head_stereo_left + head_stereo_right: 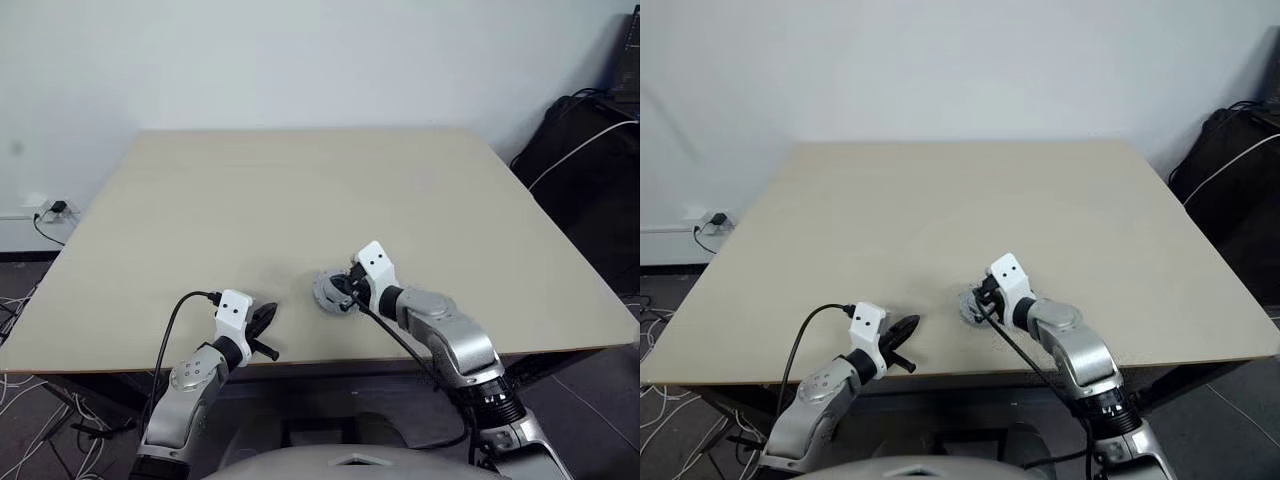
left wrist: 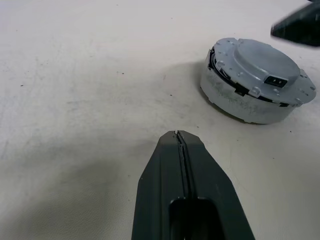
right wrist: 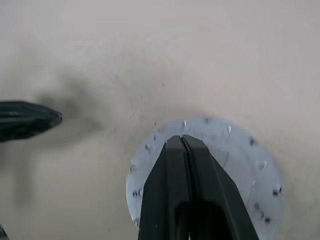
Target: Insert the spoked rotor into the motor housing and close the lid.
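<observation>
While the lid (image 2: 260,75) is seen lying slightly askew on top of the motor housing (image 2: 240,102), the unit stands near the front edge of the worktop (image 1: 300,190), between the two arms and closer to the right one. The spoked rotor cannot be made out; it is judged to be inside the housing, though this is hidden by the lid.

The right gripper (image 3: 182,142) is held directly over the lid, pointing down and forward at it, with its jaws pressed together on nothing. In the right wrist view the closed tips are laid over the lid's disc, near its far rim; whether they actually touch the lid cannot be told. The left gripper (image 2: 179,137) is kept low over the worktop, just to the left of the housing and apart from it, its jaws likewise together and empty, pointing towards the housing's side.

The unit is round and squat, so no long axis is offered; its axis runs upright, and any seating force would have to be applied straight down along it. The right arm is plainly the nearer and is already placed above. The task is judged to be almost complete, with the lid still to be fully seated. A push off-centre could tip the lid or slide the housing sideways.
</observation>
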`<move>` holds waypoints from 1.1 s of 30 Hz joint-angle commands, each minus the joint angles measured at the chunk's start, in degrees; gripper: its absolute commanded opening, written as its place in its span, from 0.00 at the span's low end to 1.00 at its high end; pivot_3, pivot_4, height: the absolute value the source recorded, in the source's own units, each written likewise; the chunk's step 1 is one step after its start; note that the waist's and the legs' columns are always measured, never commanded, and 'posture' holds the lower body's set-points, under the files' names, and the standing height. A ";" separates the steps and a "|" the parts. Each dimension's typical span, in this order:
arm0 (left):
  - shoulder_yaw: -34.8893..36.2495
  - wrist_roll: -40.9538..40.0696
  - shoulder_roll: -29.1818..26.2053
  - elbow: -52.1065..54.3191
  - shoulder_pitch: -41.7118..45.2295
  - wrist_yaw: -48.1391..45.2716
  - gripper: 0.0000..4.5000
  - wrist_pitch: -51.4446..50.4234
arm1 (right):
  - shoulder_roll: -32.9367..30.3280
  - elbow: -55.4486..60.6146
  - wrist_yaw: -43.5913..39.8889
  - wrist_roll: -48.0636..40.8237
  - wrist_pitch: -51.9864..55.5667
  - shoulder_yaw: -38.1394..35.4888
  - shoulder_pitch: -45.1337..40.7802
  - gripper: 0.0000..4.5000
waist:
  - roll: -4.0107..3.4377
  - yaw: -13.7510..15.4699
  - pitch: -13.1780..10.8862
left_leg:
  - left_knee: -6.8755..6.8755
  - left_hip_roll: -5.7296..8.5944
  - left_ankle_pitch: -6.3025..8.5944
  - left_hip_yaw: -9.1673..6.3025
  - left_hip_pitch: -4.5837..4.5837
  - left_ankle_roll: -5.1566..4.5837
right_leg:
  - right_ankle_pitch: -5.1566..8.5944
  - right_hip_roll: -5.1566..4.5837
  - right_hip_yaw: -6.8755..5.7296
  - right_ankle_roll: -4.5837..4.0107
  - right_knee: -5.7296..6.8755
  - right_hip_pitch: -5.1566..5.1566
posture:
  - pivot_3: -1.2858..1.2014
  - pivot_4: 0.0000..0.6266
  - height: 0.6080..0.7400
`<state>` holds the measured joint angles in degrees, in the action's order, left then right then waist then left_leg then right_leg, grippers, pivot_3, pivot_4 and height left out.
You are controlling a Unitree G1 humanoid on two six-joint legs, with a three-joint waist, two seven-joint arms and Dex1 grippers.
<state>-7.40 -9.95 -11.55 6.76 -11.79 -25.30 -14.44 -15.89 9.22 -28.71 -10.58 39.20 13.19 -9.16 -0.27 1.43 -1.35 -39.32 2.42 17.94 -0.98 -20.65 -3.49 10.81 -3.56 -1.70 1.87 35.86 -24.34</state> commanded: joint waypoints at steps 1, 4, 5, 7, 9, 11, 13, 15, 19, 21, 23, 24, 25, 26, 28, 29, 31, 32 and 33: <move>-0.19 -0.40 0.06 2.34 0.87 -0.19 0.00 0.42 | -0.41 0.98 -0.43 0.92 -4.31 0.50 0.53 0.21 | 0.00 -0.04 0.00 | 0.00 0.00 0.00 0.01 0.00 0.00 | 0.01 0.00 0.01 0.00 0.00 0.01 | 0.52 0.00 1.00; -0.16 -0.38 -0.01 2.26 1.07 -0.24 0.00 0.30 | -1.43 1.03 -1.71 1.51 -6.08 1.58 1.64 0.42 | 0.00 -0.18 0.00 | -0.01 0.00 0.00 0.02 0.01 0.00 | 0.05 0.03 0.00 0.03 0.00 0.01 | 0.52 0.00 1.00; -0.18 -0.38 -0.03 2.26 1.12 -0.28 0.00 0.27 | -1.50 0.73 -1.75 1.45 -6.35 1.50 1.73 0.50 | 0.00 -0.20 0.00 | -0.01 -0.01 0.00 0.02 0.01 0.00 | 0.05 0.04 0.00 0.03 -0.01 0.02 | 0.52 0.00 1.00; -0.21 -0.38 -0.04 2.21 1.26 -0.33 0.00 0.23 | -1.34 0.09 -1.72 1.07 -6.39 1.13 1.69 0.64 | 0.00 -0.20 0.00 | -0.01 -0.01 -0.01 0.02 0.01 -0.01 | 0.04 0.05 0.00 0.02 0.00 0.03 | 0.52 0.00 1.00; -0.25 -0.42 -0.05 2.26 1.32 -0.40 0.00 0.17 | -1.62 -0.70 -1.66 1.53 -6.46 1.40 1.48 0.79 | 0.00 -0.19 0.00 | -0.01 -0.01 -0.01 0.02 0.02 -0.01 | 0.04 0.05 -0.01 0.01 0.00 0.02 | 0.52 0.00 1.00; -0.28 -0.43 -0.04 2.24 1.31 -0.45 0.00 0.18 | -1.76 -1.49 -1.88 1.67 -6.59 1.62 1.22 0.94 | 0.00 -0.19 0.00 | -0.02 0.00 -0.01 0.03 0.03 -0.01 | 0.03 0.05 0.00 0.01 0.00 0.04 | 0.52 0.00 1.00; -0.28 -0.42 -0.03 2.22 1.25 -0.48 0.00 0.23 | -1.84 -2.29 -2.24 1.71 -6.74 1.72 0.84 0.99 | 0.00 -0.19 0.00 | -0.02 0.00 -0.01 0.03 0.03 -0.01 | 0.02 0.05 0.00 -0.02 0.00 0.03 | 0.52 0.00 1.00; -0.23 -0.42 -0.02 2.13 1.27 -0.48 0.00 0.29 | -1.60 -3.21 -2.07 1.82 -7.01 1.32 0.37 0.99 | 0.00 -0.21 0.00 | -0.02 0.00 -0.01 0.03 0.03 -0.01 | 0.02 0.05 0.00 -0.02 0.00 0.03 | 0.52 0.00 1.00; -0.19 -0.39 0.10 1.82 1.30 -0.48 0.00 0.56 | -1.72 -5.34 -2.52 2.32 -7.67 1.22 -0.73 0.99 | 0.00 -0.20 0.00 | -0.02 -0.01 -0.01 0.03 0.04 -0.01 | 0.02 0.05 0.00 -0.02 0.00 0.03 | 0.52 0.00 1.00; -0.11 -0.40 0.15 1.66 1.25 -0.46 0.00 0.77 | -1.78 -6.37 -2.37 2.90 -8.11 1.22 -1.41 0.99 | 0.00 -0.21 0.00 | -0.02 0.00 -0.01 0.03 0.04 -0.01 | 0.02 0.05 0.00 -0.02 0.00 0.04 | 0.52 0.00 1.00; -0.03 -0.41 0.17 1.56 1.19 -0.45 0.00 0.94 | -1.75 -7.14 -2.39 3.13 -8.35 1.15 -1.93 0.99 | 0.00 -0.21 0.00 | -0.03 0.00 -0.01 0.04 0.04 -0.01 | 0.02 0.05 0.01 -0.02 0.00 0.05 | 0.52 0.00 1.00; 0.01 -0.39 0.18 1.49 1.20 -0.44 0.00 1.01 | -1.75 -7.49 -2.49 3.24 -8.49 1.18 -2.15 0.99 | 0.00 -0.20 0.00 | -0.03 0.00 -0.01 0.04 0.04 -0.01 | 0.01 0.06 0.01 -0.02 0.00 0.04 | 0.52 0.00 1.00; 0.06 -0.41 0.20 1.43 1.19 -0.43 0.00 1.08 | -1.74 -7.86 -2.51 3.43 -8.65 1.22 -2.36 0.99 | 0.00 -0.20 0.00 | -0.03 0.00 -0.01 0.03 0.04 -0.01 | 0.01 0.05 0.00 -0.02 0.00 0.05 | 0.52 0.00 1.00; 0.11 -0.40 0.20 1.39 1.17 -0.41 0.00 1.15 | -1.79 -8.23 -2.63 3.64 -8.75 1.36 -2.55 0.99 | 0.00 -0.19 0.00 | -0.02 0.00 -0.01 0.03 0.04 -0.01 | 0.01 0.05 0.01 -0.02 0.00 0.06 | 0.52 0.00 1.00; 0.19 -0.41 0.22 1.32 1.13 -0.39 0.00 1.29 | -1.85 -8.96 -2.85 4.02 -9.10 1.63 -2.78 0.99 | 0.00 -0.20 0.00 | -0.02 0.00 -0.01 0.03 0.03 -0.01 | 0.00 0.05 0.02 -0.03 0.01 0.07 | 0.52 0.00 1.00; 0.21 -0.40 0.23 1.26 1.13 -0.37 0.00 1.35 | -1.82 -9.22 -2.94 4.09 -9.21 1.66 -2.84 0.99 | 0.00 -0.20 0.00 | -0.02 0.00 -0.01 0.04 0.03 -0.01 | 0.00 0.04 0.04 -0.03 0.01 0.09 | 0.52 0.00 1.00; 0.26 -0.42 0.24 1.20 1.14 -0.37 0.00 1.45 | -1.78 -9.42 -3.13 4.24 -9.10 1.83 -2.90 0.99 | 0.00 -0.20 0.01 | -0.02 0.00 -0.01 0.03 0.03 -0.01 | 0.00 0.04 0.04 -0.03 0.01 0.11 | 0.52 0.00 1.00; 0.30 -0.43 0.25 1.18 1.14 -0.36 0.00 1.48 | -1.74 -9.44 -3.19 4.28 -9.07 1.84 -2.90 0.99 | -0.01 -0.21 0.01 | -0.02 0.00 -0.01 0.03 0.03 -0.01 | 0.01 0.03 0.04 -0.04 0.01 0.11 | 0.52 0.00 1.00; 0.31 -0.41 0.23 1.15 1.10 -0.35 0.00 1.54 | -1.62 -9.28 -3.28 4.18 -9.05 1.77 -2.79 0.99 | -0.01 -0.21 0.01 | -0.02 0.00 -0.01 0.04 0.03 -0.01 | 0.01 0.03 0.04 -0.04 0.01 0.10 | 0.52 0.00 1.00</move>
<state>-7.38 -9.95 -11.44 6.75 -11.27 -25.51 -14.27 -17.58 -0.52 -31.55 -6.28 31.09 15.30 -10.80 -0.28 1.22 -1.34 -39.34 2.42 17.93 -0.94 -20.61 -3.50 10.82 -3.52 -1.66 1.83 35.86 -24.23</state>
